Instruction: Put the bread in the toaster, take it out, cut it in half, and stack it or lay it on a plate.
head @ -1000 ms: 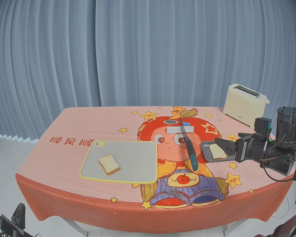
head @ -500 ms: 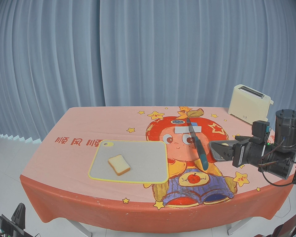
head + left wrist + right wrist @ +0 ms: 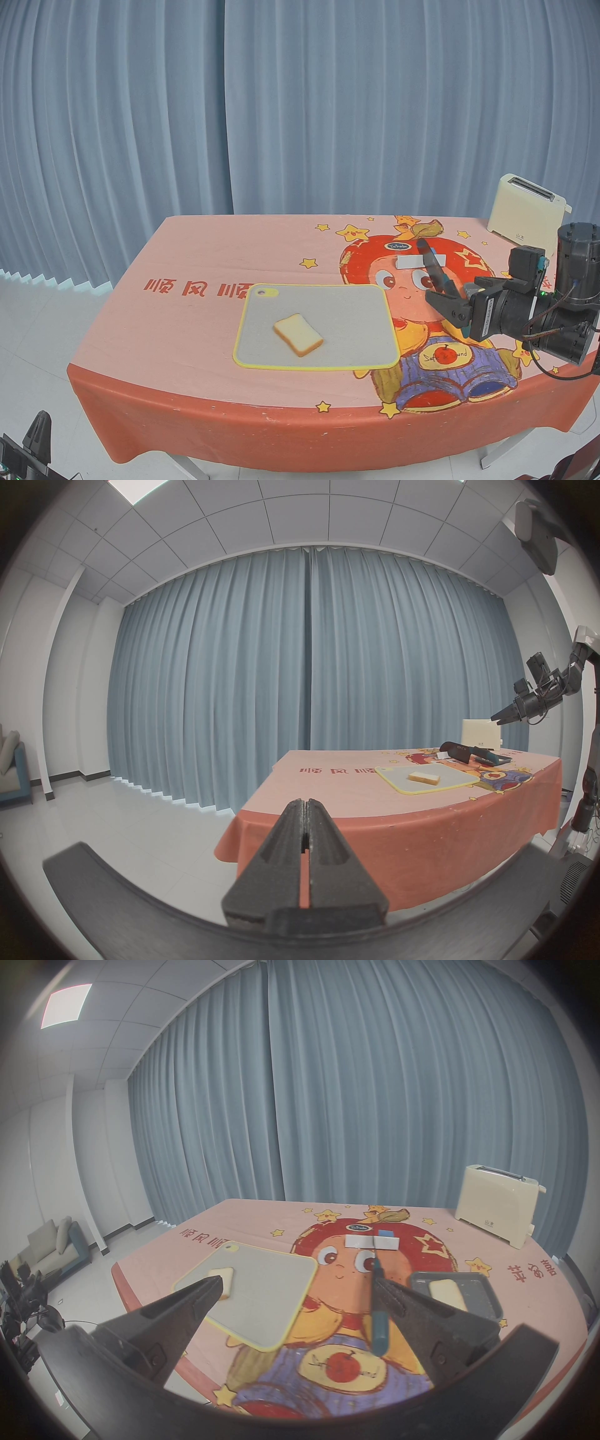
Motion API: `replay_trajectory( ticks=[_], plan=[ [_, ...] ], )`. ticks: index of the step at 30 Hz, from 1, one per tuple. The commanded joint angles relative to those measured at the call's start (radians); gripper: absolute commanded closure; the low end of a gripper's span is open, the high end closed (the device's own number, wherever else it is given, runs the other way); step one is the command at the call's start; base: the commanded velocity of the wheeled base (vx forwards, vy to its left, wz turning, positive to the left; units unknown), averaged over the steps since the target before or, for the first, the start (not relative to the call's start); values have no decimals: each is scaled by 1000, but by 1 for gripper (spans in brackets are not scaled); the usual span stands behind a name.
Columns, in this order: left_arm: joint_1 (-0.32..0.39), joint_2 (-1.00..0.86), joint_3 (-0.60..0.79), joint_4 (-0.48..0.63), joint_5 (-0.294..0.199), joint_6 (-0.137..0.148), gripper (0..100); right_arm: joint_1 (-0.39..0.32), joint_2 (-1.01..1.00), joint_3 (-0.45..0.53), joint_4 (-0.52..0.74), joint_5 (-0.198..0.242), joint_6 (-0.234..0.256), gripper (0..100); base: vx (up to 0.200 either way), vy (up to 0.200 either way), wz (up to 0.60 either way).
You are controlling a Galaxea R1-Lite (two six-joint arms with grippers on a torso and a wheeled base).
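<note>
Well, bread slice (image 3: 447, 1294) in tray (image 3: 485, 1299).

Left hand (image 3: 304, 805) close to the lens, fingers (image 3: 284, 849) pressed together, thin slit between them, nothing held. Beyond it an orange-draped surface (image 3: 325, 786), well apart from the hand. On it: cutting board (image 3: 400, 779) with one bread slice (image 3: 424, 777) lying flat; past the board a knife (image 3: 475, 755) (teal handle, dark blade end); toaster (image 3: 481, 734) upright at the far edge. Right hand (image 3: 503, 717) hangs above the surface near the toaster. Blue curtain (image 3: 306, 667) behind, pale floor (image 3: 125, 830), sofa (image 3: 12, 767) at the room's edge.
</note>
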Motion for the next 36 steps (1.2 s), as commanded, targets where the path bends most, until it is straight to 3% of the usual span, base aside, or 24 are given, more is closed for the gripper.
replay_trajectory(
  ticks=[1,28,36],
  plan=[
    [0,2,18,-1,0,0,100,1,1,0,0,-1,0,0,0,0,0],
    [0,2,18,-1,3,0,100,64,19,28,0,-2,-1,0,0,0,0],
    [0,2,18,-1,3,0,100,67,25,28,0,-2,0,0,0,150,0]
  ],
)
